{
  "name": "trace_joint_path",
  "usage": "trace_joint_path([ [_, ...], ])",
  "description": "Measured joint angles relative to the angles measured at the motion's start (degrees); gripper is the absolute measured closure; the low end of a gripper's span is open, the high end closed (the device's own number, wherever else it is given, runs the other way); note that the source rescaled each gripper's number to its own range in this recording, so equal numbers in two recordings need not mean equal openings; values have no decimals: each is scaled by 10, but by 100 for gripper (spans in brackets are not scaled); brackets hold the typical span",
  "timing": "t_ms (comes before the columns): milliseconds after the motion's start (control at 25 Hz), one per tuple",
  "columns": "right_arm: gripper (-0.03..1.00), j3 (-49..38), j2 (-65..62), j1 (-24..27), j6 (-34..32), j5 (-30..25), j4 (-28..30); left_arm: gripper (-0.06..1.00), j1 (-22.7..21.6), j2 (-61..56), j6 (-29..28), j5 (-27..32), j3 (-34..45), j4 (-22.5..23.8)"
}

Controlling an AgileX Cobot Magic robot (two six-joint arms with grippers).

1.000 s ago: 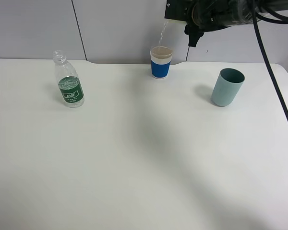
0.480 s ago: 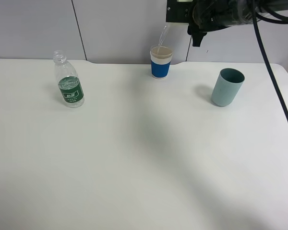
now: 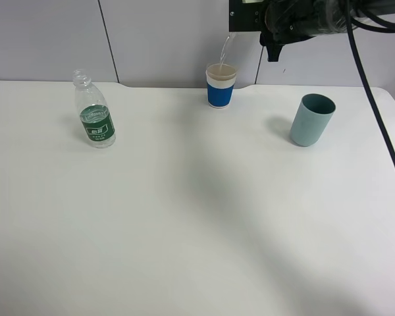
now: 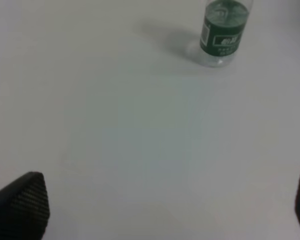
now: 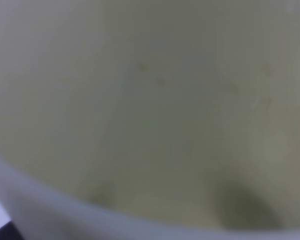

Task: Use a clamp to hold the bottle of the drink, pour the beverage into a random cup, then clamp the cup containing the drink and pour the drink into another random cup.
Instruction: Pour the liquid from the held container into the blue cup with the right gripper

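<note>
A clear bottle (image 3: 95, 110) with a green label stands upright, uncapped, at the table's left; it also shows in the left wrist view (image 4: 222, 31). My right gripper (image 3: 245, 18) is high at the back, above a blue-and-white cup (image 3: 220, 85). It is shut on a pale cup, whose inside (image 5: 155, 110) fills the right wrist view. A thin stream (image 3: 224, 50) falls into the blue-and-white cup. A teal cup (image 3: 311, 119) stands upright to the right. My left gripper (image 4: 160, 210) is open and empty over bare table, short of the bottle.
The white table (image 3: 184, 217) runs to a grey panelled wall (image 3: 158, 39) at the back. Black cables (image 3: 375, 112) hang from the right arm down the right side, beyond the teal cup.
The right gripper has risen slightly with the tipped cup. The stream into the blue-and-white cup goes on, now thinner. The bottle and the teal cup have not moved.
</note>
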State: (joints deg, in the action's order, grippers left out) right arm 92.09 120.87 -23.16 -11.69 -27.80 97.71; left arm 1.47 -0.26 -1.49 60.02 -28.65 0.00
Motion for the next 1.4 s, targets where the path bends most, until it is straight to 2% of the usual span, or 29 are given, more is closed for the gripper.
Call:
trace_joint_path([
  [840, 97, 0, 0, 0, 1, -14, 14, -5, 0, 0, 0, 0, 0, 0],
  [1200, 97, 0, 0, 0, 67, -14, 14, -5, 0, 0, 0, 0, 0, 0],
  [1400, 97, 0, 0, 0, 77, -14, 14, -5, 0, 0, 0, 0, 0, 0],
])
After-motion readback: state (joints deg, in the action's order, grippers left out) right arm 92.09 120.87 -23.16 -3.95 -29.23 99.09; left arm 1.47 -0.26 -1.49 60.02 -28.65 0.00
